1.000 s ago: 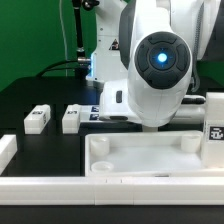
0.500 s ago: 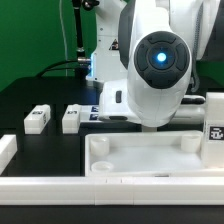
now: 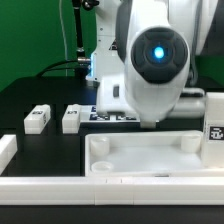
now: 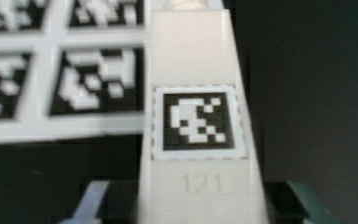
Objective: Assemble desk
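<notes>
In the wrist view a white desk leg (image 4: 194, 80) with a black-and-white tag runs lengthwise between my fingers. My gripper (image 4: 201, 204) is closed on it, holding the leg between the fingers (image 4: 98, 203). In the exterior view the arm's body hides the gripper and this leg. The white desk tabletop (image 3: 150, 162), with a raised rim and corner sockets, lies in front. Two small tagged legs (image 3: 37, 119) (image 3: 71, 119) lie at the exterior view's left. Another tagged leg (image 3: 214, 122) stands at its right.
The marker board (image 4: 51, 60) lies right beside the leg in my gripper; it also shows behind the arm in the exterior view (image 3: 108, 116). White border bars (image 3: 8, 150) (image 3: 60, 186) frame the table's left and front. A green backdrop stands behind.
The gripper has stayed in place and closed on the leg. The loose parts have not moved.
</notes>
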You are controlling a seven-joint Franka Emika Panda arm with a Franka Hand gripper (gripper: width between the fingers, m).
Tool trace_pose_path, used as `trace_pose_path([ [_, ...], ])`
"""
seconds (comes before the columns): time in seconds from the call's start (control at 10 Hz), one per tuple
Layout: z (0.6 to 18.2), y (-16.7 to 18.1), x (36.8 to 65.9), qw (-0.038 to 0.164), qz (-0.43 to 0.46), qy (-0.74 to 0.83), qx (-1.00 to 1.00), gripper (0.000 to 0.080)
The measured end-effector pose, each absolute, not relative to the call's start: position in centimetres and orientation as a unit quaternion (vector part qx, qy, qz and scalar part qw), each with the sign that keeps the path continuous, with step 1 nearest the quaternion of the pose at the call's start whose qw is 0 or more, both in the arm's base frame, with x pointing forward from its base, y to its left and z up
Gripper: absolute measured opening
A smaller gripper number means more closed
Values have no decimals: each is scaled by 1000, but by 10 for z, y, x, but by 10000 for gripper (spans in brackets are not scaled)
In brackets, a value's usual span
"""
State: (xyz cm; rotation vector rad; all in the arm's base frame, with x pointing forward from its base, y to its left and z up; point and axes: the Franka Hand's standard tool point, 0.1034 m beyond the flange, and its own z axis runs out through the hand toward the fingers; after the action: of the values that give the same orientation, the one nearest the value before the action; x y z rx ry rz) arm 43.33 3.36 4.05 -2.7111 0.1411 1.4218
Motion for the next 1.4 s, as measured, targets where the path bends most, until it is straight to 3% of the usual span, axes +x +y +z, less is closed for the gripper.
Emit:
trace_pose_path([
  [0.2,85,15,457,52,453,50,-889,291],
  [0.3,96,11,466,53,440,48,-895,291],
  [0.7,88,8,483,52,341,48,-938,291],
  [0.8,116,-4,497,65,337,43,-938,291],
  [0.9,138,-22,529,70,297,40,-951,291],
  [1.4,136,-33,547,57,145,46,-987,291],
])
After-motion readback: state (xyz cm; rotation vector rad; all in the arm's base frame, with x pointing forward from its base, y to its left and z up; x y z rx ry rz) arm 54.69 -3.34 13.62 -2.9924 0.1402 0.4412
